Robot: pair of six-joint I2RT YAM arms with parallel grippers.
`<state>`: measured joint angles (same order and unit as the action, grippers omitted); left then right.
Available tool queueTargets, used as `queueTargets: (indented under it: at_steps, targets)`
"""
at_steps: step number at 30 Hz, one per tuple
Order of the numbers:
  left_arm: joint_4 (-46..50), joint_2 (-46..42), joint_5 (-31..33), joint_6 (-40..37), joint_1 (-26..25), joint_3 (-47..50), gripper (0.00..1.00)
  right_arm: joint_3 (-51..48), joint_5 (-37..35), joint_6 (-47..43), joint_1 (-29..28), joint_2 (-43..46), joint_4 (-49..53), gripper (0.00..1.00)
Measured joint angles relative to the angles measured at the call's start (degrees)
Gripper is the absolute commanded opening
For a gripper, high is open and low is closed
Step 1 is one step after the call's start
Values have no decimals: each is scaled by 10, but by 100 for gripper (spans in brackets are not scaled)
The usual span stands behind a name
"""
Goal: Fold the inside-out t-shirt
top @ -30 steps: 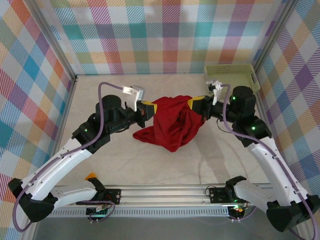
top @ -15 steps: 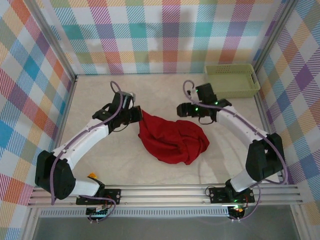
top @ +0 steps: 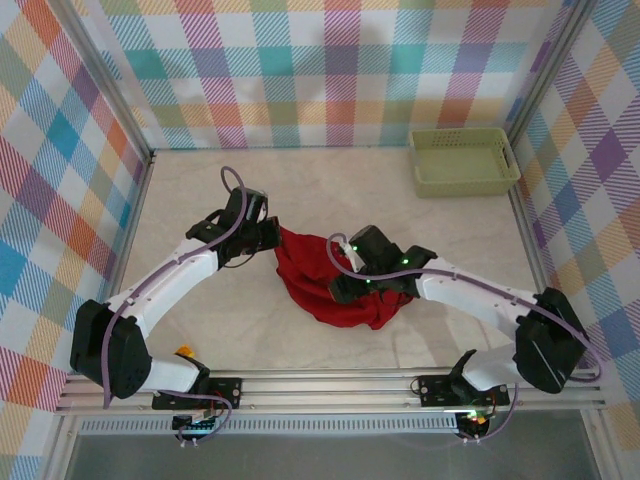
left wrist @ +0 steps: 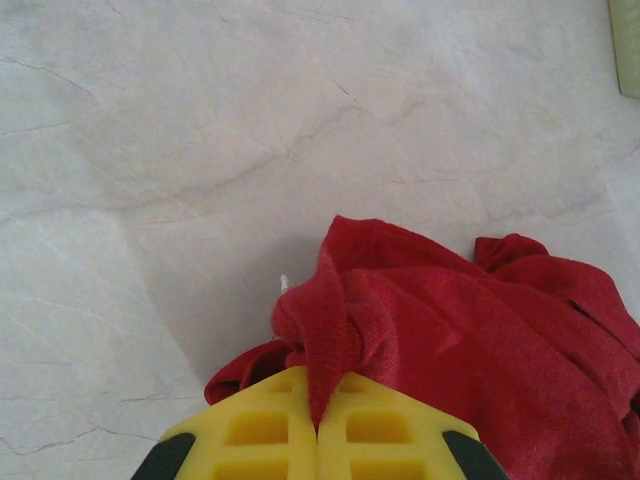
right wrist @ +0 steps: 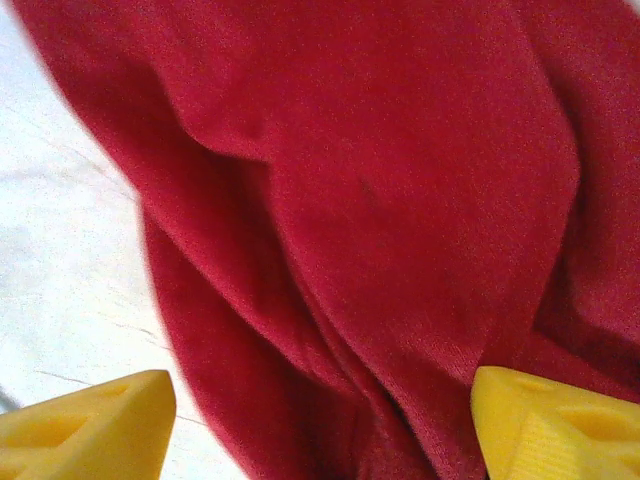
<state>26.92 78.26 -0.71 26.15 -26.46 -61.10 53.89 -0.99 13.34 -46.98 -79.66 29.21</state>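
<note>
Red cloth decides your next move. The t-shirt (top: 305,275) lies as a crumpled heap in the middle of the surface (top: 250,330), not spread flat. Its longer run goes from far-left to near-right, between your two arms.

Your left arm (top: 190,262) is at the far-left end, and its jaws are shut on a bunched ridge of fabric. In the left wrist view that fold rises from between the yellow fingers (left wrist: 260,430), and the rest of the shirt trails off to the right.

Your right arm (top: 470,290) reaches over the heap from the right side. Its jaws are spread wide and hold nothing. In the right wrist view the yellow fingertips (right wrist: 90,420) straddle deep folds lying just beneath them, one tip over bare surface at the heap's edge and the other over cloth.

The right arm is therefore nearer the bulk. By my judgement you want an edge opposite the left pinch, but no hem or sleeve shows plainly here. The green basket (top: 463,160) sits well apart in the far-right corner.
</note>
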Motion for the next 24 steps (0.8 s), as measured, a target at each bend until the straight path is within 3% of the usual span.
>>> queueTargets:
  at_steps: [4, 8, 10, 16, 24]
  targets:
    - [2, -3, 9, 0, 0, 0, 0, 0, -24, 2, -7, -38, 8, 53]
    - [6, -15, 23, -2, 7, 0, 0, 3, -51, -3, -7, -42, 20, 14]
    - [11, -24, 30, -2, 14, 0, 0, 8, -70, -8, -7, -39, 27, 1]
    - [21, -91, 42, -2, 49, 0, 0, 35, -88, -24, 3, 56, 51, 0]
    - [25, -218, 19, -7, 67, -7, 0, 104, 14, -40, 75, 238, 51, 0]
